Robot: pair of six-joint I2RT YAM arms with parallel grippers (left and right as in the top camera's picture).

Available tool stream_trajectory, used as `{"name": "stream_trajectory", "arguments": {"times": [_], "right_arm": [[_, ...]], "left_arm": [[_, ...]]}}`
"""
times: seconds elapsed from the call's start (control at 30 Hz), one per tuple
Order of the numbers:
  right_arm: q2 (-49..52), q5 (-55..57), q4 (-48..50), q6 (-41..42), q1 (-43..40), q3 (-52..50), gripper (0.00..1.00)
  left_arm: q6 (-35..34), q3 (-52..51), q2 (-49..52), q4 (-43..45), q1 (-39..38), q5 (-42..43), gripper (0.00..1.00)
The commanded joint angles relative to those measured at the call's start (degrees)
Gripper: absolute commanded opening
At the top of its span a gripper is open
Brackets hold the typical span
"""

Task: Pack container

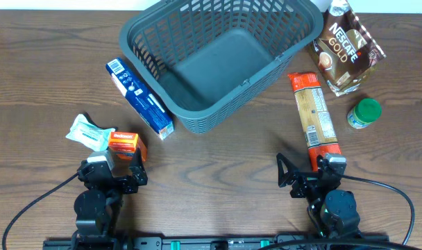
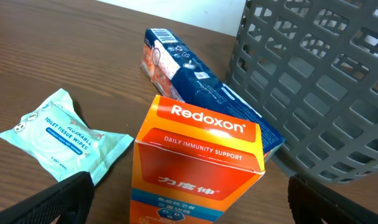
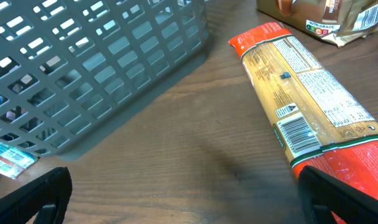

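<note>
The dark grey slotted basket stands at the back centre, with nothing in it; its wall shows in the left wrist view and the right wrist view. My left gripper is open at an upright orange Redoxon box, fingers apart from it on both sides. My right gripper is open over bare wood, its right finger next to the end of a long pasta packet.
A blue box lies against the basket's left side. A pale green tissue wipes pack lies left of the Redoxon box. A Nescafe Gold bag and a green-capped jar are at the back right.
</note>
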Motion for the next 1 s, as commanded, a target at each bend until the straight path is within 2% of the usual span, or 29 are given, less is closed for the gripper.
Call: {"name": "stream_trajectory", "arguments": {"times": [0.0,0.53,0.67,0.77,0.97], "right_arm": [[-0.4,0.0,0.0,0.8,-0.7,-0.6,0.99],[-0.4,-0.7,0.2,1.7,-0.7,-0.6,0.99],[-0.4,-10.8,0.0,12.4,-0.7,-0.6,0.99],[-0.4,-14.4,0.1,20.0,-0.7,-0.6,0.99],[1.0,-25.6,5.6,19.6,-0.7,-0.3,0.99]], "left_arm": [[0.1,-1.2,-0.3,-0.2,0.3,0.0,0.98],[0.1,-1.2,-0.3,-0.2,0.3,0.0,0.99],[0.1,-1.2,-0.3,-0.2,0.3,0.0,0.98],[0.1,-1.2,-0.3,-0.2,0.3,0.0,0.98],[0.1,-1.2,-0.3,-0.2,0.3,0.0,0.99]]}}
